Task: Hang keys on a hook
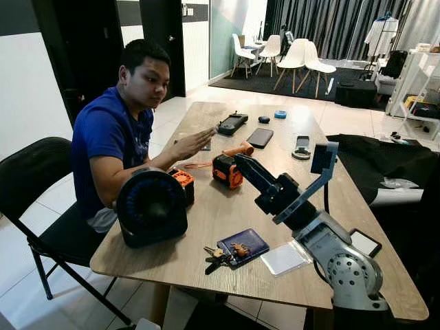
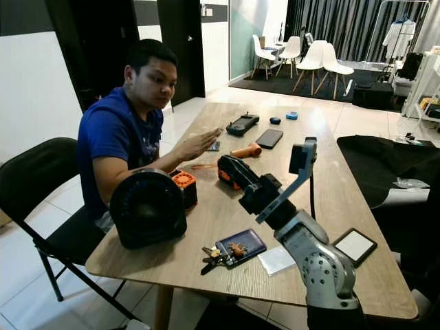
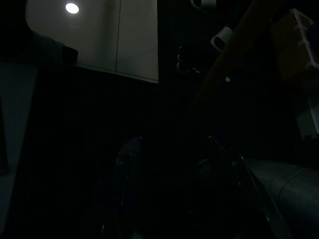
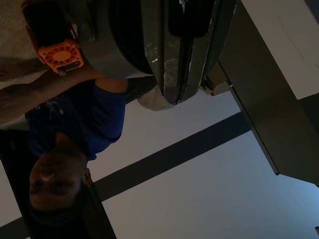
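A bunch of keys lies on the wooden desk near its front edge. The keys touch a dark blue wallet, and a clear card lies just beside the wallet.

The right tool is held up over the middle of the desk, well apart from the keys. Its two black fingers are pressed together with nothing between them. It points toward a small orange and black fan.

A big round black fan stands on the desk to the left. A person in a blue shirt sits on a black chair and holds a hand over the desk. A black phone lies farther back.

The left wrist view is too dark to tell if the left tool is open or closed.
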You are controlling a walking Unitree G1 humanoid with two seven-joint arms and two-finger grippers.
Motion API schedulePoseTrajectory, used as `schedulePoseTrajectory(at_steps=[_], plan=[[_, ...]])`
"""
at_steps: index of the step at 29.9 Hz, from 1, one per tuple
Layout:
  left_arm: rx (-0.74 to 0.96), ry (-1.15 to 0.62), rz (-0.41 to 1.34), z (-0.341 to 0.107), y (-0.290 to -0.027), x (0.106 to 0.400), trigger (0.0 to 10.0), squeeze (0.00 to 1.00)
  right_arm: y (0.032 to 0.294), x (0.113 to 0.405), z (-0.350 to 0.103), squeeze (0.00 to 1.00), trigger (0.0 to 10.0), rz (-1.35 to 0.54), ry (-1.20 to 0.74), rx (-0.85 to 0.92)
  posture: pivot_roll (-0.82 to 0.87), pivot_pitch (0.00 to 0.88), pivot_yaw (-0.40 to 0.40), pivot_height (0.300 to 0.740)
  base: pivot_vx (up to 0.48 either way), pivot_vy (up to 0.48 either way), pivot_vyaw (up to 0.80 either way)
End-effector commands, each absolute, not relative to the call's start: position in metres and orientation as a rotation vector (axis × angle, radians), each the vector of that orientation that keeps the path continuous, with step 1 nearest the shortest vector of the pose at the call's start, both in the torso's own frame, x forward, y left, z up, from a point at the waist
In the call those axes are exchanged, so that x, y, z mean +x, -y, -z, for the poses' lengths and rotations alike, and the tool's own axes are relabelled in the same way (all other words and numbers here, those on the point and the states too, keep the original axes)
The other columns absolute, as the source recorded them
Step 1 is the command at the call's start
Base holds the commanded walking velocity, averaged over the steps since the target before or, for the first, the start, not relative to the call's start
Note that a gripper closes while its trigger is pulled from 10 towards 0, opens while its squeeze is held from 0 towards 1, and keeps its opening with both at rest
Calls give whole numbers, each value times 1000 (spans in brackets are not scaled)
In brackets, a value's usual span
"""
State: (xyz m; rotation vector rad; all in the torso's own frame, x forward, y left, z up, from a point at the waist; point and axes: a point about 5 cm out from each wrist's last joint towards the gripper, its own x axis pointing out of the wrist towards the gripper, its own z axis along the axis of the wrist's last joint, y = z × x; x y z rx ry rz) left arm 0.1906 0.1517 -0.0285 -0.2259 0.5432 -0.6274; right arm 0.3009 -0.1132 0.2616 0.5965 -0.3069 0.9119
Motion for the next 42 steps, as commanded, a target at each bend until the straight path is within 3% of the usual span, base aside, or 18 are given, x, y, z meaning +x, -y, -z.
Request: schedulePoseTrajectory(at_steps=[1,6,11,13,24,27,28,29,30,31,35,36,37,38,42], plan=[[-216,-556,635,29,-152,188,10000,0,115,300,-257,0,10000,-899,286,607,46,45,14,740,0,0,0],[-215,-557,636,29,-152,188,10000,0,119,304,-244,0,10000,-845,212,535,46,45,15,740,0,0,0],[-214,-556,636,29,-152,188,10000,0,147,327,-179,0,10000,-511,-85,73,45,48,17,740,0,0,0],[-214,-556,638,29,-151,188,10000,0,158,329,-164,0,10000,-447,-111,56,46,50,17,740,0,0,0],[-217,-557,632,28,-153,188,10000,0,169,322,-152,0,10000,-415,-151,-3,49,53,15,740,0,0,0],[-220,-558,631,28,-153,186,10000,0,173,319,-146,47,10000,-388,-164,-30,46,58,12,740,0,0,0],[-221,-558,631,28,-153,186,10000,0,178,318,-141,204,10000,-359,-174,-39,46,58,12,740,0,0,0],[-221,-558,631,28,-153,186,10000,0,178,318,-141,204,10000,-359,-174,-39,46,58,12,740,0,0,0],[-221,-557,631,28,-153,186,10000,0,186,315,-135,722,10000,-311,-188,-36,46,58,12,740,0,0,0],[-220,-557,633,28,-153,185,10000,0,202,309,-127,1000,10000,-228,-205,-26,46,59,12,740,0,0,0],[-219,-558,633,28,-153,184,10000,0,214,305,-124,1000,10000,-155,-192,0,46,59,12,740,0,0,0],[-219,-561,635,29,-153,183,10000,0,225,302,-120,357,10000,-84,-166,105,43,58,15,740,0,0,0],[-219,-561,635,29,-153,183,10000,0,225,302,-120,357,10000,-84,-166,105,43,58,15,740,0,0,0],[-219,-562,637,29,-153,183,10000,0,232,301,-118,0,10000,-44,-149,180,40,59,19,740,0,0,0],[-217,-564,643,28,-153,183,10000,0,252,303,-115,0,10000,54,-77,393,37,62,26,740,0,0,0]])
